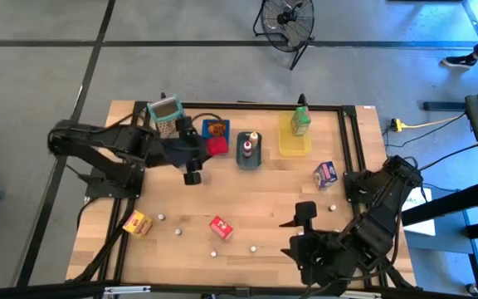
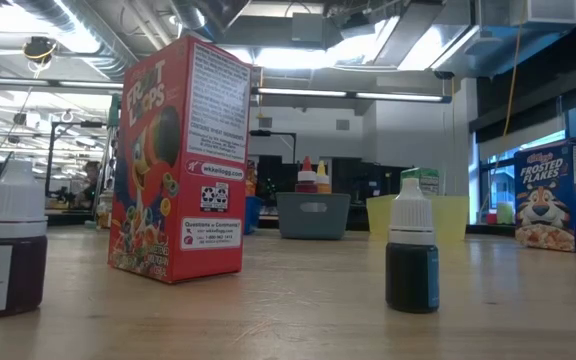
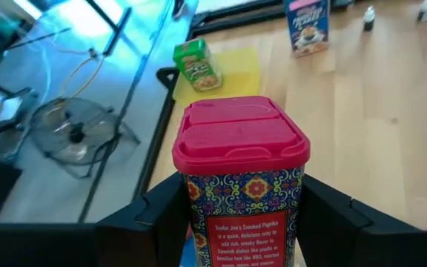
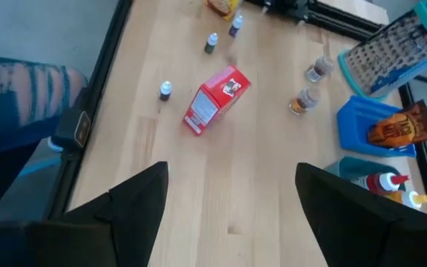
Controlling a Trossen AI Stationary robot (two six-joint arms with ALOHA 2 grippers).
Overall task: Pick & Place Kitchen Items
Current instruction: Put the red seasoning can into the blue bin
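Observation:
A spice jar with a red lid sits between the fingers of my left gripper, by the near edge of the blue tray, which holds a brown packet. My right gripper hangs open over the table's near right part, with nothing between its fingers. On the wood lie a red carton, a yellow-orange carton and a purple-white carton. A green carton stands in the yellow tray. No gripper shows in the low view. My left gripper pinches the jar's patterned body between its two fingers, one on each side, just below the red lid. The fingers come from the table's left, slanting down. The jar stands upright with its lid up; its bottom is out of the picture.
A grey tray with bottles stands right of the blue one. A box grater stands at the far left. Several tiny white-capped bottles dot the near half, and two small jars stand in the far half. A dark frame borders the table.

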